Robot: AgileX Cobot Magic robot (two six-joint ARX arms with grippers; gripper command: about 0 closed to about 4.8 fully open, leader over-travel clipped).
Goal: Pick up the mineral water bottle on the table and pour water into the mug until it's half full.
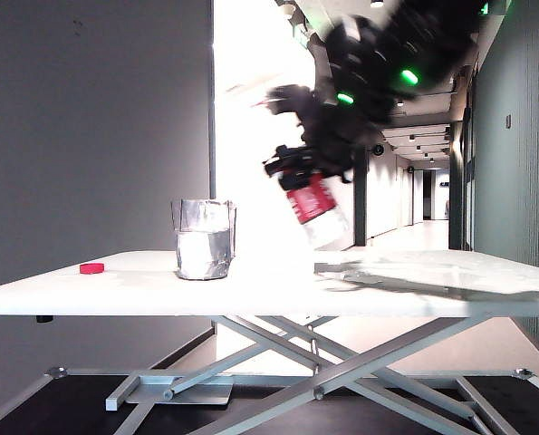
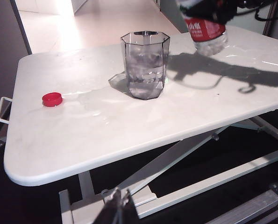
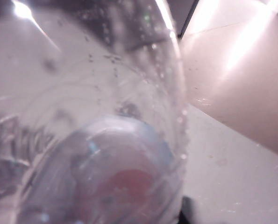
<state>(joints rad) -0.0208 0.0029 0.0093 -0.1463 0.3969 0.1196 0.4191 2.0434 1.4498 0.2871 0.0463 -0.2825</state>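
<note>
The mineral water bottle [image 1: 312, 204] hangs tilted above the table [image 1: 414, 290], right of the mug, with its clear base lowest. My right gripper [image 1: 303, 168] is shut on its middle. In the right wrist view the bottle [image 3: 92, 140] fills the picture, with one dark finger [image 3: 189, 212] beside it. The faceted mug [image 1: 204, 240] stands on the table with water up to about half its height. In the left wrist view the mug [image 2: 145, 65] stands mid-table and the bottle [image 2: 205, 30] is beyond it. My left gripper [image 2: 120, 205] is shut and empty, off the table's near edge.
A small red cap [image 1: 91, 267] lies near the table's left end, also seen as the cap [image 2: 52, 99] in the left wrist view. Spilled water [image 2: 89, 100] glistens on the tabletop between cap and mug. Grey scissor legs [image 1: 287, 362] stand under the table.
</note>
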